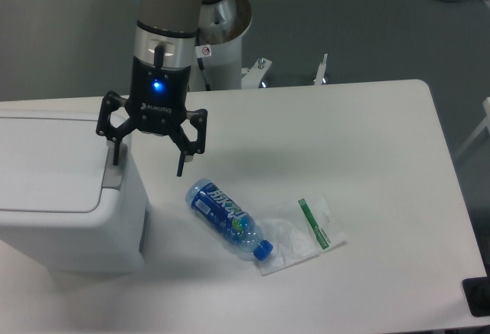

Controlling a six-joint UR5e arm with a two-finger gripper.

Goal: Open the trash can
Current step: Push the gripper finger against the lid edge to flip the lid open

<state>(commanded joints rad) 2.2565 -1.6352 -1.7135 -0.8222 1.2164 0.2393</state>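
Observation:
The trash can (65, 196) is a large white boxy bin at the left of the table, its flat lid down and a grey latch tab (115, 169) on its right edge. My gripper (148, 163) hangs open just over that right edge. Its left finger is above the latch tab and its right finger is over the table beside the bin. Nothing is held between the fingers.
A clear plastic bottle (227, 218) with a blue label and blue cap lies on the table right of the bin. A clear plastic wrapper (306, 230) with a green strip lies beside the cap. The arm's base stands behind the table.

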